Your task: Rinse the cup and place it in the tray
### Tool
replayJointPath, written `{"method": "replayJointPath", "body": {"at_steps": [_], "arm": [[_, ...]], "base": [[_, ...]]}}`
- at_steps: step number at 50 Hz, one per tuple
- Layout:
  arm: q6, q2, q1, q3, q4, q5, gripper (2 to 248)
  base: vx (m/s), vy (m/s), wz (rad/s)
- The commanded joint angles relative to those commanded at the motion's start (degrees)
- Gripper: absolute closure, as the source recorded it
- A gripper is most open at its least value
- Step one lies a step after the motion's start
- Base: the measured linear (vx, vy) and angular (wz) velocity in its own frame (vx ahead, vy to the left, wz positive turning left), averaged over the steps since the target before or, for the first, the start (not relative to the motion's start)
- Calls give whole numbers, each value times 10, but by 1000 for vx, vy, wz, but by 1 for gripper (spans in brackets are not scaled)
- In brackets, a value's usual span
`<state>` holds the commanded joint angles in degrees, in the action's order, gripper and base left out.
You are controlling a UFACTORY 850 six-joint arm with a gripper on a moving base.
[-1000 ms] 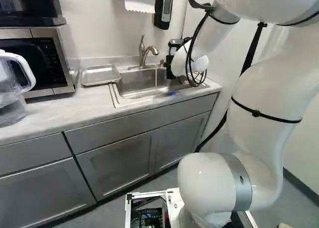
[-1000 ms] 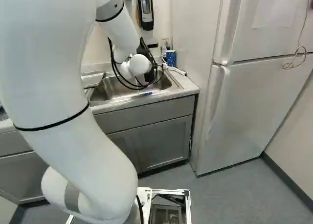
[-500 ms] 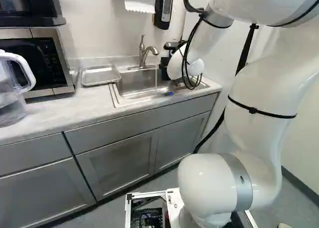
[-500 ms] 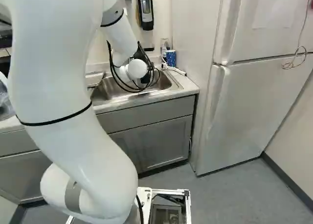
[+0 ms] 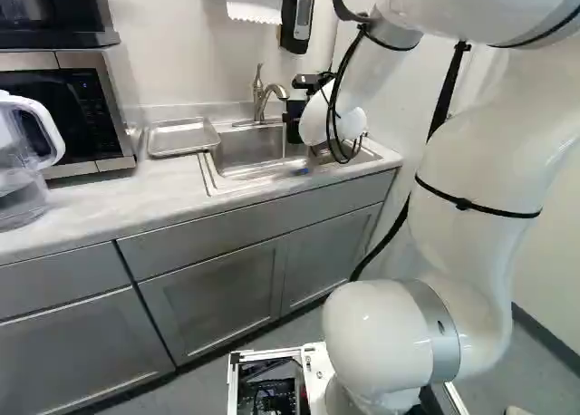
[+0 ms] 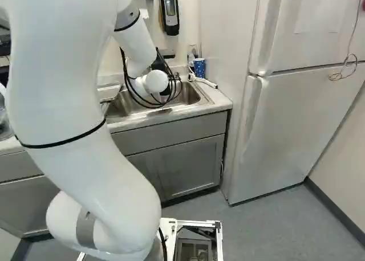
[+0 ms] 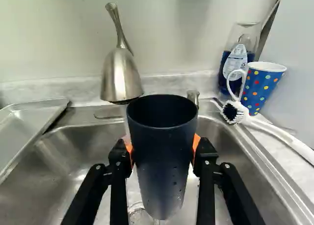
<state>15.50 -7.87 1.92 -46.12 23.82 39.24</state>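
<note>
Taking the cup [image 7: 159,156] as the clock's centre, with twelve straight ahead of the gripper [image 5: 294,116], the faucet [image 7: 121,77] stands at eleven, its spout close by the cup's rim; whether they touch cannot be told. The tray [image 7: 27,126] lies at ten, beyond the wall of the sink [image 7: 54,151], so the spout and that wall are the near obstacles on this side. At one o'clock is a bottle [image 7: 238,63], and at two a dotted mug [image 7: 260,87] with a brush [image 7: 272,129] lying just beside it. In the left base view a pitcher [image 5: 23,166] stands at about eight o'clock from the tray; in the right base view the fridge [image 6: 296,124] is at three from the sink. Compared with the earlier frames, the arm has swung toward nine o'clock in both base views, carrying the cup with it, while base, tray and faucet stay put. The fingers pinch the cup from two sides with their orange pads [image 7: 196,144], holding it mouth up over the sink. It is dark navy, smooth, narrowing downward, beaded with droplets on its lower wall. Faucet and sink are metal, the tray is shallow and shiny, and the bottle holds blue liquid.
</note>
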Motion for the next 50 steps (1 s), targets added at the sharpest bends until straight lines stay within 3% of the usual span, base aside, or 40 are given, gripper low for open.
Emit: {"method": "replayJointPath", "body": {"at_steps": [50], "arm": [[0,-2,-38,-3,0,0,125]], "base": [[0,0,0]]}}
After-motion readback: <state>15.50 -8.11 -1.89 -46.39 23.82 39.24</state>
